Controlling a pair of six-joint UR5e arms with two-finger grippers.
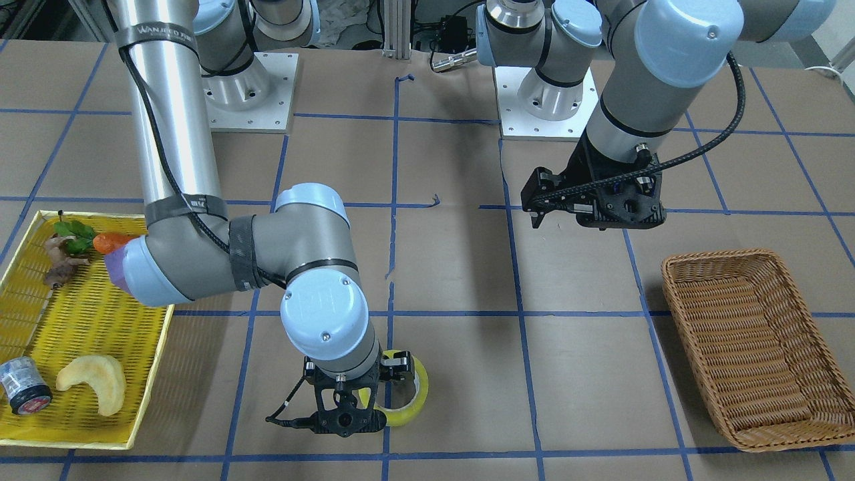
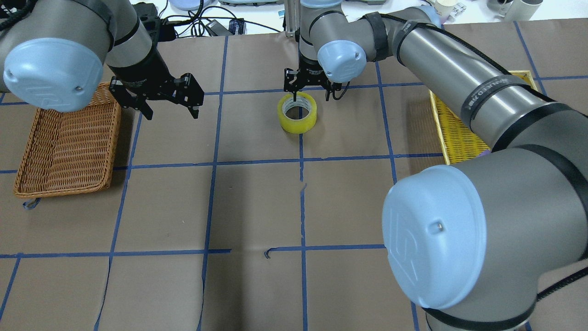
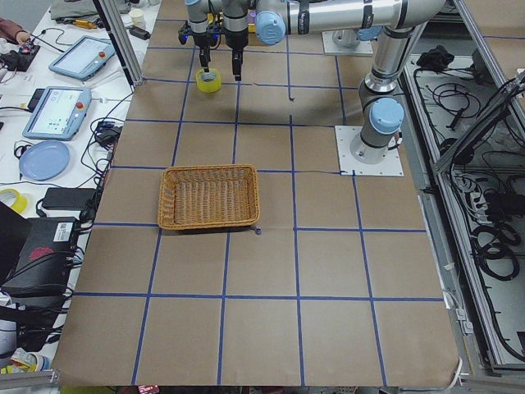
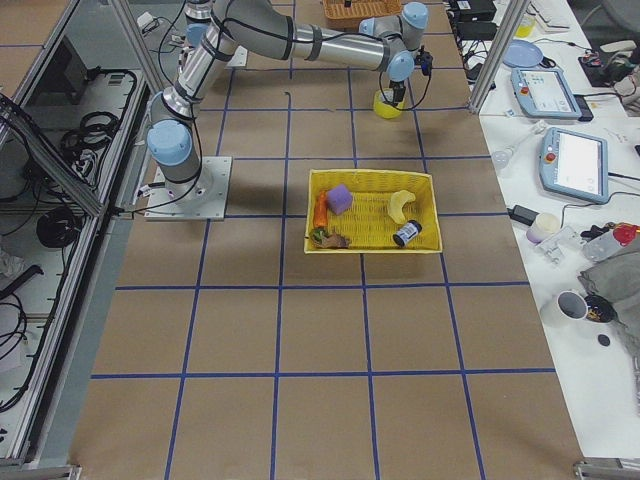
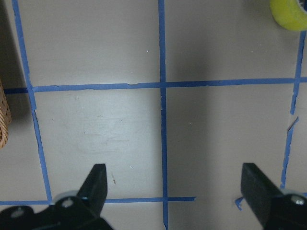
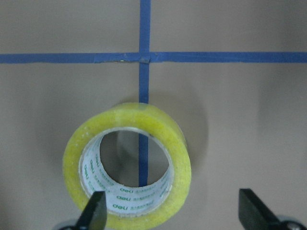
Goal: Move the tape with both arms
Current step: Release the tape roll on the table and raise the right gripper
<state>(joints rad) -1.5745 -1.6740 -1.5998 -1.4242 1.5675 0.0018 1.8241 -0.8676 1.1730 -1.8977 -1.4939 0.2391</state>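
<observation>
The tape (image 2: 297,112) is a yellow roll lying flat, hole up, on a blue line in the far middle of the table. It also shows in the front view (image 1: 409,404) and the right wrist view (image 6: 127,165). My right gripper (image 2: 311,95) is open just above it. One finger (image 6: 96,213) is over the roll's rim and the other finger (image 6: 254,211) is outside the roll. My left gripper (image 2: 171,110) is open and empty, held above the table to the tape's left. In its wrist view the tape (image 5: 290,14) sits at the top right corner.
A wicker basket (image 2: 64,191) stands at the left, next to my left gripper. A yellow tray (image 1: 87,314) on the right arm's side holds a small grey cylinder (image 1: 25,386), a pale curved piece (image 1: 93,382) and a carrot (image 1: 110,242).
</observation>
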